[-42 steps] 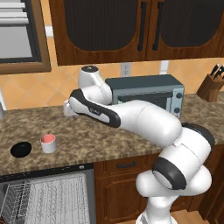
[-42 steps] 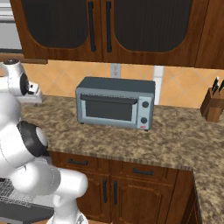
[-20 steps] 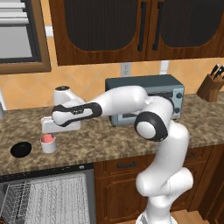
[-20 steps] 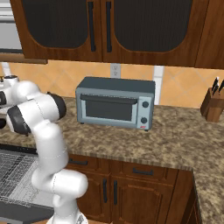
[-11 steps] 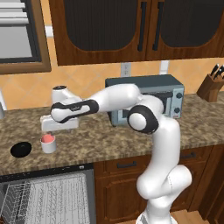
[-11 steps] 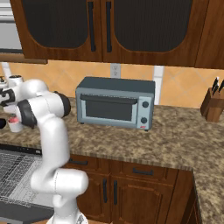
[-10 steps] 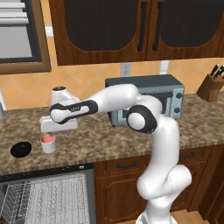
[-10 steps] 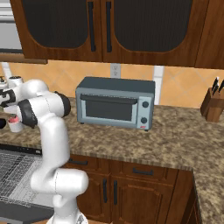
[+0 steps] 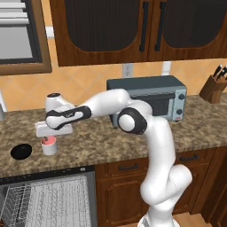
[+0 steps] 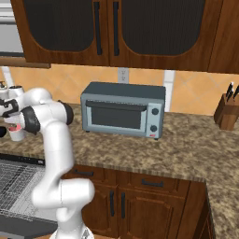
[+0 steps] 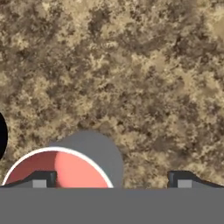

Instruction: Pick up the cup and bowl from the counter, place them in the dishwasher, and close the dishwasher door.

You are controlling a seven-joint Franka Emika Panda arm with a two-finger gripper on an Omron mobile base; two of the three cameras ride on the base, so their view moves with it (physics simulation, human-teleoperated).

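Toaster oven stands near knife block.

Sitting on counter: one cup, one bowl, one toaster oven, one knife block (handles too small for counting). One dishwasher standing open below, holding one wire rack. Two glass-fronted upper cabinet doors hanging above.
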